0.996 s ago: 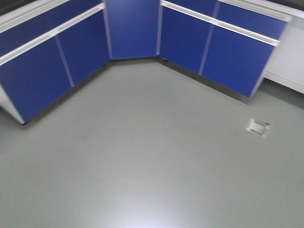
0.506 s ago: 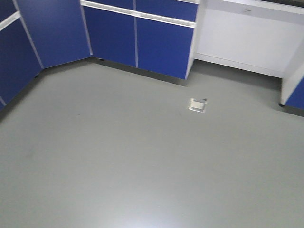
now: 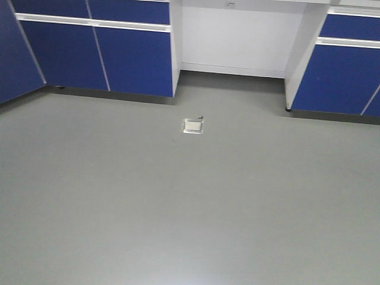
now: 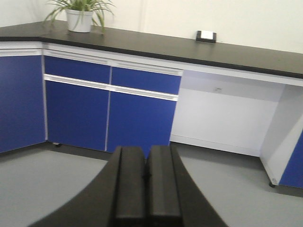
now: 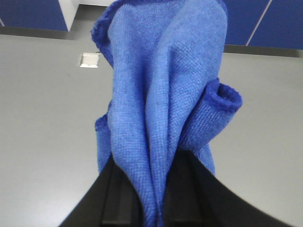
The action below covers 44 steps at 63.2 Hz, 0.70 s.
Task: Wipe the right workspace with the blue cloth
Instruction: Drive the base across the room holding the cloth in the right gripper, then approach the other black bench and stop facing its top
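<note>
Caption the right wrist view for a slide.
Right gripper shut on the bunched blue cloth, with grey floor and blue cabinets beyond.

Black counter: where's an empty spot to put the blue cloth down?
The counter is bare between the potted plant and the socket box, and again right of the box. Only the plant's corner and the box's spot are taken. The blue cloth is in the right gripper.
</note>
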Tool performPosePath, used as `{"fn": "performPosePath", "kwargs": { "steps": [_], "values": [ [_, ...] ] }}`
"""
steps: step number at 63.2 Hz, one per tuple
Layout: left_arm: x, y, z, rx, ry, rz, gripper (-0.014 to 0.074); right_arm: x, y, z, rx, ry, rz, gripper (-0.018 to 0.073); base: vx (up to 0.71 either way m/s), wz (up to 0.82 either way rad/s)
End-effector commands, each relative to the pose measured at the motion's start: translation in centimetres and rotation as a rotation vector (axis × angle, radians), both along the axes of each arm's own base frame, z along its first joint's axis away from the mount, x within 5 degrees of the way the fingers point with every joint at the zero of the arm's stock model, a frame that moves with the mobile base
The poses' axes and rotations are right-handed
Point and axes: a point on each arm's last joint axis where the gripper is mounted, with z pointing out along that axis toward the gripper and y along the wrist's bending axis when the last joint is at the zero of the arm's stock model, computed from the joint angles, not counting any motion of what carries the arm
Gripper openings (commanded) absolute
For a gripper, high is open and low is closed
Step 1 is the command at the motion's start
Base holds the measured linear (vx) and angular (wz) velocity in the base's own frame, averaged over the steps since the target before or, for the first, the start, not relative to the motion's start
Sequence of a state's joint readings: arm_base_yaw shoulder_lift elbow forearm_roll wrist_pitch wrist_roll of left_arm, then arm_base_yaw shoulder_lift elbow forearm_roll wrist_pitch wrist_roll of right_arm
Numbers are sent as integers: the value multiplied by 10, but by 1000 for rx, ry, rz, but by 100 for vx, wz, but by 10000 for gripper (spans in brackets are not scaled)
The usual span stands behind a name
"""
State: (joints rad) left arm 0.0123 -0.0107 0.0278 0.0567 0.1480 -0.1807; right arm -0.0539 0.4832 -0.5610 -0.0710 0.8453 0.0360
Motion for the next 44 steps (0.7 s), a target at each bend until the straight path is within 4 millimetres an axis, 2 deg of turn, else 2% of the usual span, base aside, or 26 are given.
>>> {"fn": "performPosePath", "kwargs": {
  "steps": [1, 44],
  "values": [
    [0, -1, -2, -14, -67, -9, -6, 4, 0, 14, -17, -90, 9, -1, 11, -28],
    [0, -1, -2, -14, -67, -9, -6, 4, 0, 14, -17, -90, 9, -1, 21, -20]
  ]
}}
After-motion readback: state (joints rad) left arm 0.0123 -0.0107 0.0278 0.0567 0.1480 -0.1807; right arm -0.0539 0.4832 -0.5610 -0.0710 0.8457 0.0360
